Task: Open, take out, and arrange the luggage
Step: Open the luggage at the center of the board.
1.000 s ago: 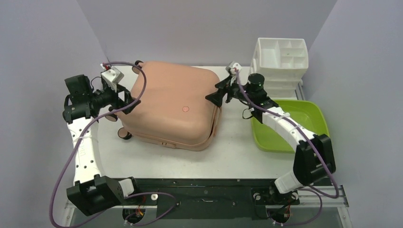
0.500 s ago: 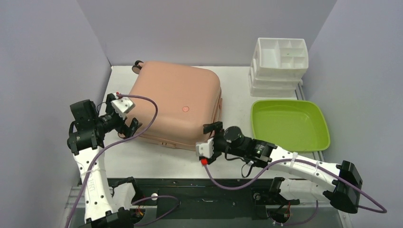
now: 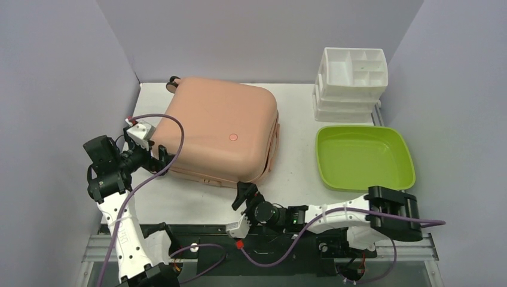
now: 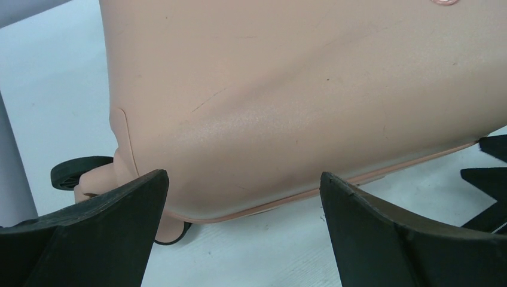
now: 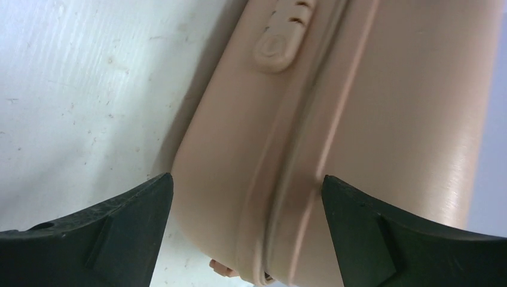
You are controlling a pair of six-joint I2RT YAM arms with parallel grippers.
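Note:
The salmon-pink suitcase (image 3: pixel 221 134) lies flat and closed on the white table, wheels toward the left. My left gripper (image 3: pixel 165 156) is open at its near-left corner, close to the shell; the left wrist view shows the shell (image 4: pixel 299 89), its seam and a dark caster wheel (image 4: pixel 78 172) between the spread fingers. My right gripper (image 3: pixel 245 195) is open, low at the table's front edge, just below the suitcase's near-right corner. The right wrist view shows the closed seam (image 5: pixel 299 173) and a latch button (image 5: pixel 276 46) between the spread fingers.
A lime-green tray (image 3: pixel 365 156) sits at the right. A stack of white compartmented organizers (image 3: pixel 353 75) stands behind it at the back right. Grey walls close in left, back and right. The black arm rail (image 3: pixel 263 239) runs along the near edge.
My right arm swung from the suitcase's far right side round to its near-right corner, low at the front edge. My left gripper moved nearer along the left side. The suitcase stayed where it was.

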